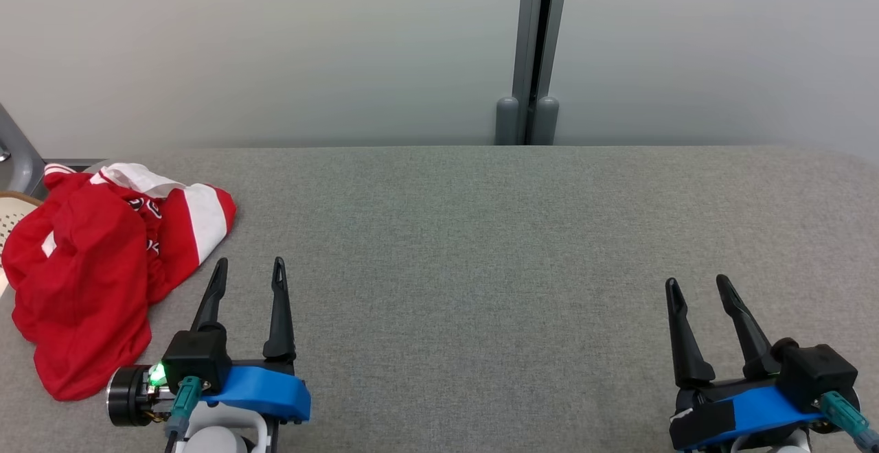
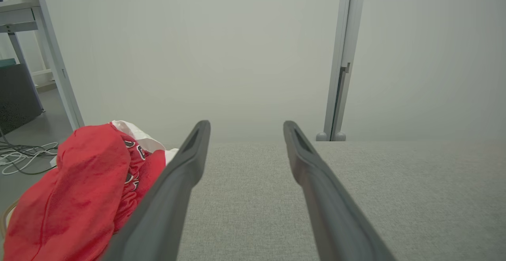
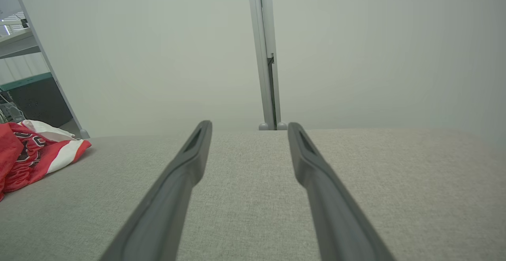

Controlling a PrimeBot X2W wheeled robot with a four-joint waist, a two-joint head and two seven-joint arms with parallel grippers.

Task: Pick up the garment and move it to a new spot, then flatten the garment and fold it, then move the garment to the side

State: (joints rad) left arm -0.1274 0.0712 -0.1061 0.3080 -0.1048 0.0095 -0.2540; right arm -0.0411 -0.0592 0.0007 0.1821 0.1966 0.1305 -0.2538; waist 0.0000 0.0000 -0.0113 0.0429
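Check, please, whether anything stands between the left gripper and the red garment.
Nothing visible does. The open left gripper sits beside the red and white garment, to its right in the head view, with a strip of grey surface between them.

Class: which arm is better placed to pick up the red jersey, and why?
Left, likely: the left tool stands open beside the red jersey; the right tool sits far from it.

Red garment (image 1: 89,281) with white panels and dark lettering, crumpled in a loose heap. Lying at the left end of the grey table (image 1: 481,268): white-banded part toward the back, plain red bulk bunched toward the front. Neither flattened nor folded.
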